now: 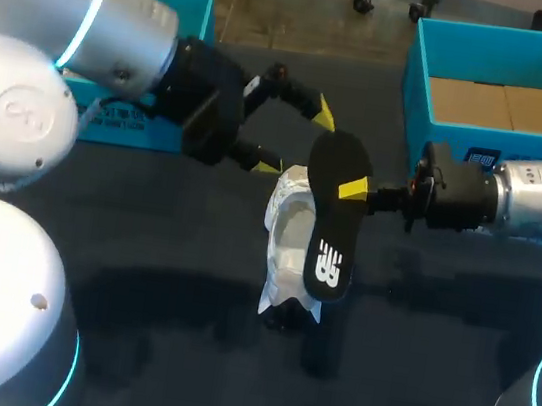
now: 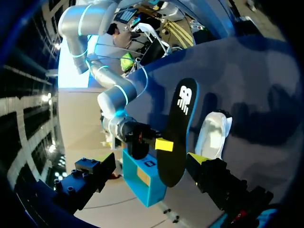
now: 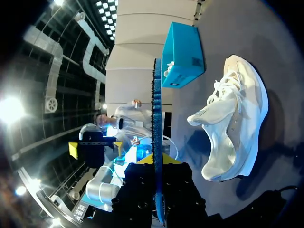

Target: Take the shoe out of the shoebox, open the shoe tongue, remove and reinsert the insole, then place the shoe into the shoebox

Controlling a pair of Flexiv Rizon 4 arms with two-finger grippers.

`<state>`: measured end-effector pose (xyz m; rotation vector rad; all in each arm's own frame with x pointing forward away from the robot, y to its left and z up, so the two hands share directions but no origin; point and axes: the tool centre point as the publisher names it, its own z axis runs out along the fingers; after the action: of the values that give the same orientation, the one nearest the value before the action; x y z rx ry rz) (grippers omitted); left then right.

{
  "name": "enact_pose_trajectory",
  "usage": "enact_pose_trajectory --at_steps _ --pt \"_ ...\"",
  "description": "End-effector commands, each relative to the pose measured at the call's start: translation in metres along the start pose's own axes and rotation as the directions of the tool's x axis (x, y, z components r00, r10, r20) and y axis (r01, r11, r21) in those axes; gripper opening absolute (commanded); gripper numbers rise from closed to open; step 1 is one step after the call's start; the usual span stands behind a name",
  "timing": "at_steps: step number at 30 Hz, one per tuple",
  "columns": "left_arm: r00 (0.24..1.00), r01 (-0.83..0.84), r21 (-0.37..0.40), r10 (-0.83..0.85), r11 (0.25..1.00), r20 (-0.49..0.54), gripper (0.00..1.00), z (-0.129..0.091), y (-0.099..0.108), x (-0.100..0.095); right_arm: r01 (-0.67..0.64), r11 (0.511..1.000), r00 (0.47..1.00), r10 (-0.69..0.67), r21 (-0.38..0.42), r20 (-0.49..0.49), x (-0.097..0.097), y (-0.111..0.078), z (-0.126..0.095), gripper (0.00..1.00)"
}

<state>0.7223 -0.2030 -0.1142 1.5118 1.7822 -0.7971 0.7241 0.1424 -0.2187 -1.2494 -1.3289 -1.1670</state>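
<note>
Head view has the right gripper [image 1: 355, 190] clamped on a black oval foam insole [image 1: 333, 234], near the end away from its white logo. The insole hangs tilted in the air just above a white lace-up sneaker [image 1: 289, 238], which rests with its opening upward on the dark table [image 1: 142, 256]. That pose suggests the insole is already out and is being lined up over the opening for reinsertion. In the right wrist view the insole [image 3: 156, 118] is seen edge-on between the fingers of the right gripper [image 3: 157, 167], pinched from both sides, with the sneaker [image 3: 233, 124] beside it on the cloth. The left gripper [image 1: 297, 140] hangs just beyond the insole's far end with its fingers spread wide and nothing in them. It is probably withdrawing after letting go of the insole. Its own wrist view shows the insole [image 2: 179, 130] ahead of those fingers, not touched by them. An open turquoise shoebox [image 1: 420, 88] stands at the table's far right and holds only flat brown cardboard panels [image 1: 502, 106], so the sneaker's place is free. A second turquoise box [image 1: 182, 9] sits behind the left arm, mostly hidden. Something pale shows at its edge in the right wrist view, but what it is cannot be told.
</note>
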Motion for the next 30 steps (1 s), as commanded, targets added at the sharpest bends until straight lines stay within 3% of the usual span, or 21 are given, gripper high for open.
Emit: enact_pose_trajectory --at_steps 1,6,23,30 --pt "0.943 0.020 -0.005 -0.020 1.000 -0.332 1.00 0.010 0.006 -0.011 0.001 1.000 1.000 -0.001 -0.005 -0.001 -0.002 -0.002 0.004 0.00" --pt "0.925 0.035 -0.011 -0.036 0.999 -0.378 1.00 0.013 0.012 -0.018 0.006 1.000 1.000 -0.006 -0.002 -0.004 -0.003 -0.003 0.007 0.00" --pt "0.938 -0.007 -0.018 0.000 1.000 -0.347 1.00 0.014 0.011 -0.023 0.021 1.000 1.000 -0.021 -0.005 0.001 -0.004 -0.001 0.001 0.00" --pt "0.856 -0.055 -0.013 0.041 0.998 -0.516 1.00 0.016 0.011 -0.025 0.024 1.000 1.000 -0.024 0.011 -0.002 -0.005 0.001 0.001 0.00"
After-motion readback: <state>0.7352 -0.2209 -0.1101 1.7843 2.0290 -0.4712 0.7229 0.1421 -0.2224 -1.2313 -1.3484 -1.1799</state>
